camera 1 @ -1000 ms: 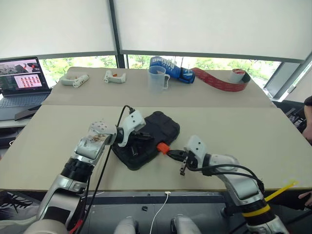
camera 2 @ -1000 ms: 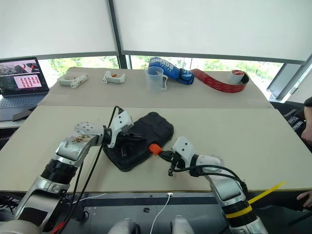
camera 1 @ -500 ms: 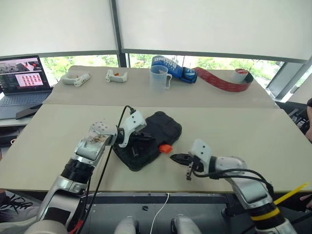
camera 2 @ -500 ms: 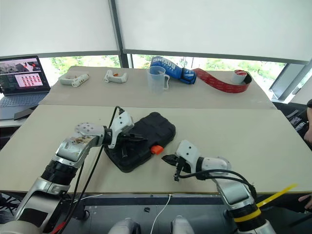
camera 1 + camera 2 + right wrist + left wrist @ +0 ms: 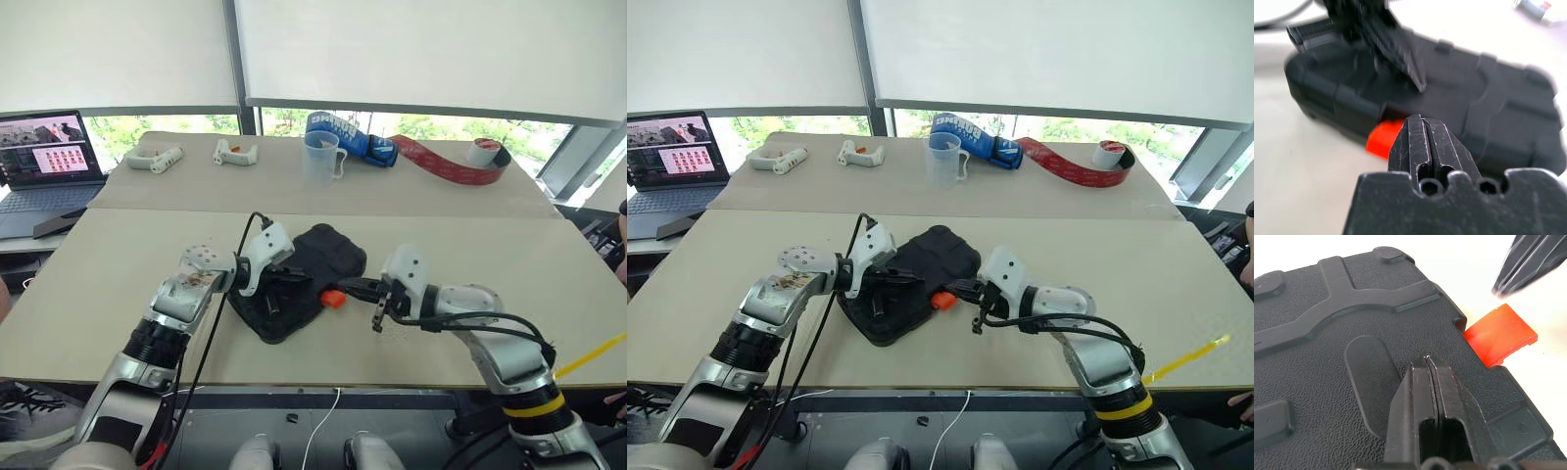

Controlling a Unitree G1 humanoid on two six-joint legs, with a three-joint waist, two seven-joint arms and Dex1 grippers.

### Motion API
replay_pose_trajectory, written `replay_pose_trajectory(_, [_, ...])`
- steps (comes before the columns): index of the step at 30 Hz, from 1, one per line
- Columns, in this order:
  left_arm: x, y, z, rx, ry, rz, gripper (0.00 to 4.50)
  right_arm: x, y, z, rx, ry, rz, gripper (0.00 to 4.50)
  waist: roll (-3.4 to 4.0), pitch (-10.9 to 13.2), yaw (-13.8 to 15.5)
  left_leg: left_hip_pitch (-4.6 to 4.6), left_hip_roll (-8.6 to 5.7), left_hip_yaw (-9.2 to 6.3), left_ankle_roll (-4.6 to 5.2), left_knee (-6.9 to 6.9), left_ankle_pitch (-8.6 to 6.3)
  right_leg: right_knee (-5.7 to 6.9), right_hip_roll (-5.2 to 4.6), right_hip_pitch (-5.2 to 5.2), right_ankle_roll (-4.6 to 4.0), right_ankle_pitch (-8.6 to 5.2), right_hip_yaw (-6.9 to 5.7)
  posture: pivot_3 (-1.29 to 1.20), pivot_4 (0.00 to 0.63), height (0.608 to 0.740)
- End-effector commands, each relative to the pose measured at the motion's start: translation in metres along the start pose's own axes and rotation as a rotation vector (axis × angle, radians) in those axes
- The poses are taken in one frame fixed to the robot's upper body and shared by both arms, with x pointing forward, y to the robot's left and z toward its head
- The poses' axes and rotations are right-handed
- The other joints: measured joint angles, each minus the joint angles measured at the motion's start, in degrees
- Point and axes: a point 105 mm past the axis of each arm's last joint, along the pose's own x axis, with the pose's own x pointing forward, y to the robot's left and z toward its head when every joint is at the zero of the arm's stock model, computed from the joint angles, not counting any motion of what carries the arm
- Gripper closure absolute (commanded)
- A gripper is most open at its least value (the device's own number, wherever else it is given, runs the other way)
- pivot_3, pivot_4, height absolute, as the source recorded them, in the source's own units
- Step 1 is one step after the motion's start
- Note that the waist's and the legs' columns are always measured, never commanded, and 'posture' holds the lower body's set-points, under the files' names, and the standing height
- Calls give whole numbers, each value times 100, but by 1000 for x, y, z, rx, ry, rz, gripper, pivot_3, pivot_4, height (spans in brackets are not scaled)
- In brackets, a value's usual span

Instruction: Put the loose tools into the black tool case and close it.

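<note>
Moved since earlier: right gripper [image 5: 364, 288] had edged a little closer to the case's latch side; its closed tips now sat just beside the orange latch [image 5: 334, 298].
Unchanged: left gripper [image 5: 290, 279] stayed on the lid of the black tool case [image 5: 323, 257], fingers pressed together, holding nothing.
Right gripper state: fingers shut on nothing, seen plainly in the right wrist view [image 5: 1424, 142].
Case position: on the near table [image 5: 118, 274], between the two arms, lying at an angle, lid up.
Case look: black textured plastic with raised ribs and oval recesses moulded into the lid; the latch stuck out flat from the edge rather than folded against it.
Left wrist view adds: closed left fingertips [image 5: 1426, 369] resting on the lid grain, and the latch as a flat orange tab [image 5: 1500, 333] with the right gripper's tips just above it.
Head views add: a laptop [image 5: 44, 162], two white handles [image 5: 155, 158], a clear measuring cup [image 5: 320, 155] and red tape [image 5: 446, 163] on the far table.
</note>
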Motion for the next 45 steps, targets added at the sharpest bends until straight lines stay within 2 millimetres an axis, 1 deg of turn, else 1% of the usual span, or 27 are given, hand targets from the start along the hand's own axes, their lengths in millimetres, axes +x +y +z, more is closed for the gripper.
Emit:
replay_pose_trajectory(1, [3,-7,-49,-150,154,-7,4451,1,1,-2,-37,1,1,4500,0,0,-3,1,0,0,0,0,0,0,0,1,0,0,0,0,150,740])
replay_pose_trajectory(4, [2,-7,-50,-152,155,-4,4451,4,3,-11,-43,22,9,4500,0,0,-6,1,1,-1,0,0,0,0,1,0,1,0,-1,0,150,740])
replay_pose_trajectory(9, [1,-7,-50,-155,157,-2,4451,9,8,-21,-49,29,30,4500,0,0,-18,2,2,0,0,-1,0,0,4,0,1,-1,0,0,150,740])
replay_pose_trajectory(13, [1,-7,-50,-160,159,0,4451,7,14,-35,-40,72,54,4500,0,0,-15,3,1,-1,0,-2,0,0,5,1,1,-1,-1,0,150,740])
replay_pose_trajectory(16, [0,-8,-51,-161,162,-1,4451,7,18,-41,-20,94,61,4500,0,0,-20,2,2,0,0,-2,0,0,4,0,1,-2,-1,0,150,740])
replay_pose_trajectory(20, [0,-8,-51,-162,165,-5,4451,13,21,-46,0,107,58,4500,0,0,-24,4,3,-1,0,-3,0,1,6,-1,0,-2,-1,0,150,740])
replay_pose_trajectory(22, [1,-8,-50,-161,166,-8,4451,18,21,-45,9,92,56,4500,0,0,-24,6,3,-1,0,-4,0,0,6,1,0,-2,0,0,150,740])
replay_pose_trajectory(26, [1,-8,-50,-160,170,-13,4451,32,21,-35,15,43,48,4500,0,0,-25,6,3,-1,0,-6,0,1,6,0,-1,-2,0,0,150,740])
replay_pose_trajectory(31, [1,-9,-50,-161,175,-19,4451,38,17,-25,6,-9,25,4500,1,1,-28,3,3,-2,0,-6,0,0,4,-1,0,-2,-1,0,150,740])
replay_pose_trajectory(38, [2,-11,-51,-166,179,-26,4451,33,14,-9,-28,-109,-9,4500,2,2,-41,4,4,-2,0,-6,0,4,7,-4,-2,-1,-1,0,150,740])
replay_pose_trajectory(41, [2,-12,-51,-169,180,-30,4451,26,9,-9,-93,-95,-33,4500,3,3,-43,4,4,-2,0,-6,0,4,7,-4,-2,-1,-1,0,150,740])
replay_pose_trajectory(45, [2,-12,-52,-172,184,-32,4451,18,0,1,-104,-130,-71,4500,3,3,-42,4,4,-2,0,-6,0,4,6,-3,-1,-1,0,0,150,740])
